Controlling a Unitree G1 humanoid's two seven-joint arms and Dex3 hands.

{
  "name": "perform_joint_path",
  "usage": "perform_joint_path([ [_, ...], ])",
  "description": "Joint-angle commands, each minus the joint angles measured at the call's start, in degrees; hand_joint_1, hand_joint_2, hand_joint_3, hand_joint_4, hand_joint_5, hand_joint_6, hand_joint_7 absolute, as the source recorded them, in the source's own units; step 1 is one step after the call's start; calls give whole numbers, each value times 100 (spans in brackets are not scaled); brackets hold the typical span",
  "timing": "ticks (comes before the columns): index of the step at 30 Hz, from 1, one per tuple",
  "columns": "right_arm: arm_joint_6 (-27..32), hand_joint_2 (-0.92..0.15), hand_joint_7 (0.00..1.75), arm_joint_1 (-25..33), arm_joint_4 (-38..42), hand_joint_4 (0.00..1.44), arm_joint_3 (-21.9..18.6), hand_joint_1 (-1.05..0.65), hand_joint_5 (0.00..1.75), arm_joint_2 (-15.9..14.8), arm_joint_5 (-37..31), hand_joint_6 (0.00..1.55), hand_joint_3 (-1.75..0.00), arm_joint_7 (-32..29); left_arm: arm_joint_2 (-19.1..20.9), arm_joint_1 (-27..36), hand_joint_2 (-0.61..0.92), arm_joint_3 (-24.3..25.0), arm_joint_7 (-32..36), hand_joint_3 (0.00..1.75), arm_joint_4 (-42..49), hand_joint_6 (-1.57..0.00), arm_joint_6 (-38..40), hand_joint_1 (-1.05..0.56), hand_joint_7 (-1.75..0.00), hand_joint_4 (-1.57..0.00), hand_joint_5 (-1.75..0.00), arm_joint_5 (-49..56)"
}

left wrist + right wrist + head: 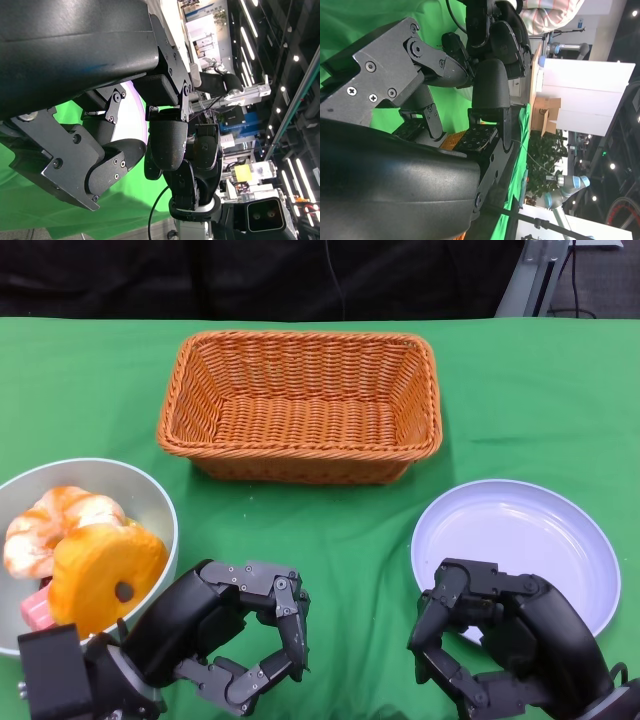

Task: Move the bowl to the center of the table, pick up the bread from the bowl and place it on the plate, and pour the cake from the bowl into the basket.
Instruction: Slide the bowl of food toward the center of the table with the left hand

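Both of our hands sat lowest in the frame, nearest us, and neither held anything: the left hand (pixel 235 635) at lower left had its fingers curled inward around empty air, and the right hand (pixel 490 635) at lower right was curled the same way, overlapping the near rim of the plate (pixel 560 515). We judged the first risk there: a careless lift of the right hand could have nudged or tipped that plate.

At the left edge the bowl (pixel 150 490) lay just beside our left hand, partly cut off by the frame, not yet at the centre. In it we saw the bread (pixel 100 575), a round orange piece standing on edge, a paler glazed piece (pixel 55 525) behind it, and the pink cake (pixel 38 610) low against the near wall. Because the load sat heaped and high, we thought a fast slide over the green cloth (pixel 320 530) could have rolled the bread out, or bunched the cloth.

Farthest, at upper centre, stood the basket (pixel 300 405), only a little apart from the bowl; a pour begun short of it would likely have dropped the cake on the cloth.
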Motion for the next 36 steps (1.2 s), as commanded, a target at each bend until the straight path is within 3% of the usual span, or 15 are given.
perform_joint_path([
  [1, -25, -49, 118, -11, -5, 82, -43, -7, 156, -5, 98, 79, -103, 1, 75, -30, 44, 12, -21, 122, 54, -88, -9, -6, -127, -80, -156, -16],
  [7, -37, -46, 117, -15, -2, 82, -30, -6, 157, -14, 68, 79, -108, -12, 83, -25, 42, 19, -19, 125, 51, -88, 10, -6, -127, -81, -154, -25],
  [36, -54, -50, 117, -43, 51, 81, -22, -7, 157, 13, 46, 80, -101, -21, 77, -56, 46, 72, -23, 117, -5, -88, -166, -6, -124, -81, -152, -99],
])
